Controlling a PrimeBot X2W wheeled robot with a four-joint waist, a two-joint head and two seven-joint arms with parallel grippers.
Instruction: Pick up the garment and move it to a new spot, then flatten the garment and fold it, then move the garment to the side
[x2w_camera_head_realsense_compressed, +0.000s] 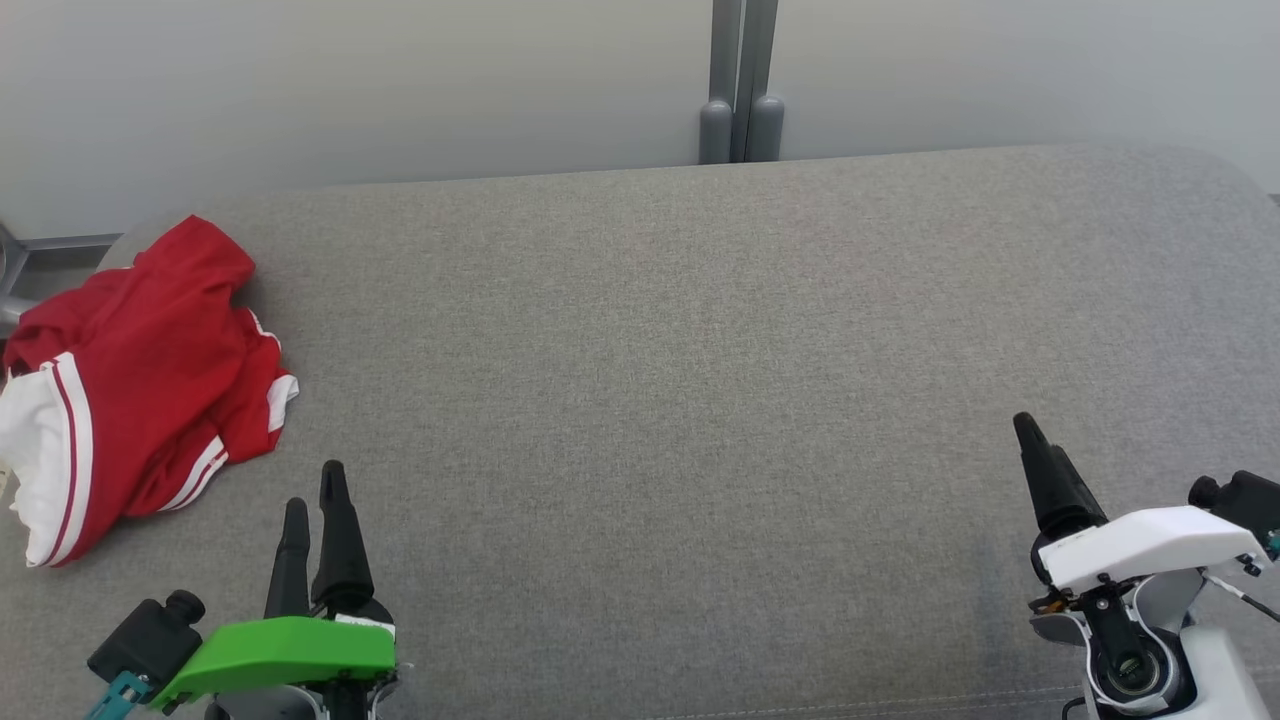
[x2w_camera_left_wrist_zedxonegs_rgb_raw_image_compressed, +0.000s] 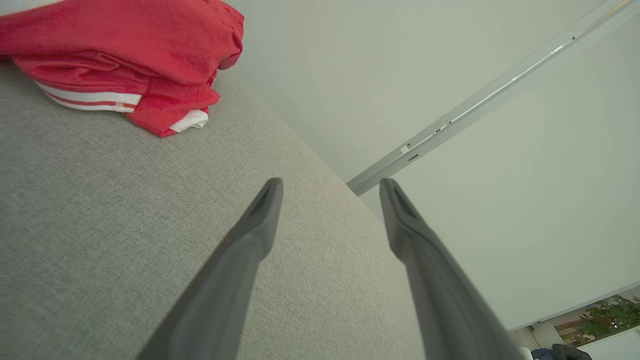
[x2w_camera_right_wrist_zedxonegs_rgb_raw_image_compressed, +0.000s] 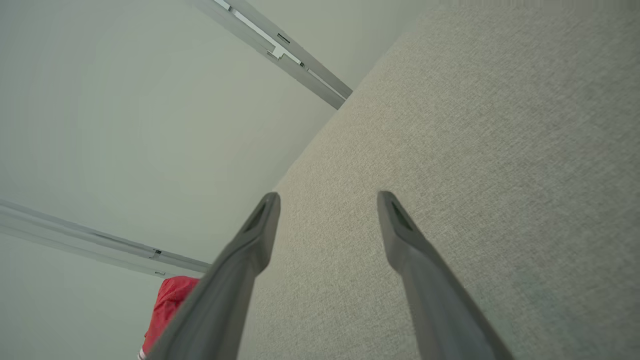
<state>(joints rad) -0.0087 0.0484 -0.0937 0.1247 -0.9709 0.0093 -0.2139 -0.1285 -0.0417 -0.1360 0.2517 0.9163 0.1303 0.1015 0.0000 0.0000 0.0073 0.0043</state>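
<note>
**Left claw (x2w_camera_head_realsense_compressed: 314, 488) and right claw (x2w_camera_head_realsense_compressed: 1030, 432) both released, empty; garment (x2w_camera_head_realsense_compressed: 150, 390) heaped at left edge**

Near edge, head view: left claw sits low left under its green cover, both dark fingers pointing away over the grey fabric surface (x2w_camera_head_realsense_compressed: 700, 400). Right claw sits low right under a white cover. Both of its fingers show from here; one is partly hidden behind the other.

Left wrist view: left claw (x2w_camera_left_wrist_zedxonegs_rgb_raw_image_compressed: 331, 184) has its fingers spread wide with bare fabric between them. Nothing gripped, nothing touched.

Right wrist view: same for the right claw (x2w_camera_right_wrist_zedxonegs_rgb_raw_image_compressed: 327, 196). Fingers wide apart, nothing between them, plain grey cloth below.

Mid-surface: flat grey weave across the middle, rounded corners at the far side.

Garment: red with white stripes and a white panel, crumpled in a loose pile, not flattened and not folded. It lies at the surface's left edge, ahead of and to the left of the left claw, near it but apart. Well apart from the right claw, on the opposite side. Left wrist view has the garment (x2w_camera_left_wrist_zedxonegs_rgb_raw_image_compressed: 125, 45) at top left, layers bunched on each other. Right wrist view catches a red corner (x2w_camera_right_wrist_zedxonegs_rgb_raw_image_compressed: 170, 305) beside its own finger. Can't tell whether the white part hangs off the edge.

Far side: pale wall (x2w_camera_head_realsense_compressed: 350, 80), with a grey vertical post (x2w_camera_head_realsense_compressed: 740, 90) behind the surface's far edge, near centre.
</note>
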